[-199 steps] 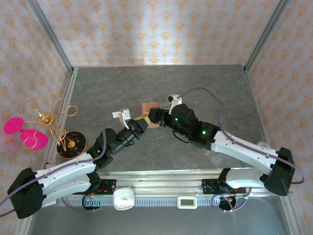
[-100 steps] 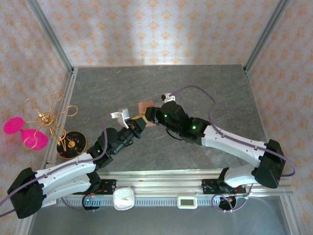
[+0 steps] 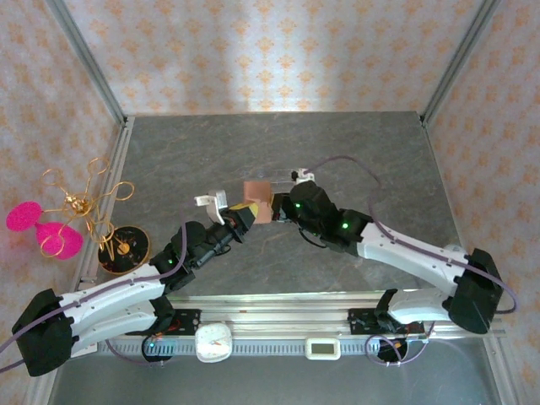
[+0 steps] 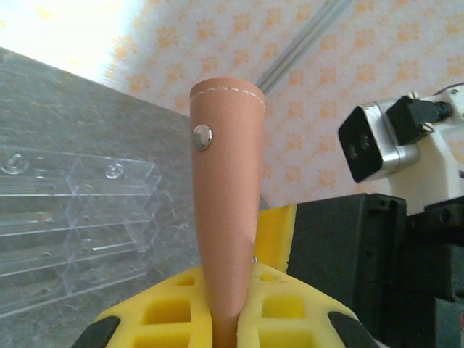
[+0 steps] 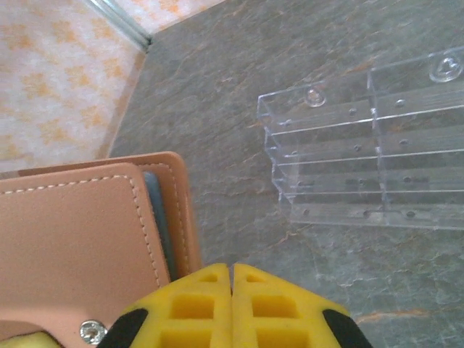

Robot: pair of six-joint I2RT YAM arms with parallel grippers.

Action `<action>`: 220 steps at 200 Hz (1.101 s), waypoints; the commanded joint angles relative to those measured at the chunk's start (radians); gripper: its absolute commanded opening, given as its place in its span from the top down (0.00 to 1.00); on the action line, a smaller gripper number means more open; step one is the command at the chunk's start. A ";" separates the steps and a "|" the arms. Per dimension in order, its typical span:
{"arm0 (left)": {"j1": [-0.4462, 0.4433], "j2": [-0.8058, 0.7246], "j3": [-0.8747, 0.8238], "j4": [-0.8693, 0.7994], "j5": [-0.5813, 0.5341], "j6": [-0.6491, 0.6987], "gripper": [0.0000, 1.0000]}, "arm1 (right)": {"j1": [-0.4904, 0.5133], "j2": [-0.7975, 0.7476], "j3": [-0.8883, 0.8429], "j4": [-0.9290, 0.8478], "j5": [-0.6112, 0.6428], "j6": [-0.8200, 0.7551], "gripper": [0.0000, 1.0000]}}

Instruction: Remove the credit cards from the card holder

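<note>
Left tool [image 4: 229,308] clamps the card holder [image 4: 223,188]; right tool [image 5: 232,304] closed beside it.

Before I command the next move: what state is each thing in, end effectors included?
Card holder: folded nearly shut, standing on edge.
Left end effector: shut on the card holder.
Right end effector: shut, pads together, next to the card holder.
Credit cards: none seen out; a grey-blue strip shows between the flaps.
Clear rack: lying on the table, untouched.
</note>
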 commanded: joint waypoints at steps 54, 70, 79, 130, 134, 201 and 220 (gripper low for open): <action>0.004 -0.027 0.023 0.077 0.013 0.017 1.00 | -0.105 -0.222 -0.115 0.038 -0.055 -0.086 0.42; 0.004 -0.028 0.017 0.088 0.021 0.018 1.00 | -0.103 -0.256 -0.136 0.105 -0.135 -0.095 0.37; 0.003 -0.027 0.017 0.089 0.020 0.017 1.00 | -0.100 -0.249 -0.135 0.132 -0.186 -0.097 0.31; 0.005 -0.029 0.014 0.111 0.033 0.010 1.00 | -0.015 -0.116 -0.074 0.079 -0.111 -0.121 0.25; 0.004 -0.030 0.013 0.108 0.034 0.009 1.00 | -0.014 -0.115 -0.076 0.078 -0.102 -0.118 0.27; 0.004 -0.026 -0.022 0.122 0.057 -0.021 1.00 | -0.016 -0.129 -0.123 0.117 -0.084 -0.123 0.70; 0.004 -0.011 -0.034 0.137 0.069 -0.047 1.00 | -0.017 -0.131 -0.135 0.123 -0.075 -0.135 0.92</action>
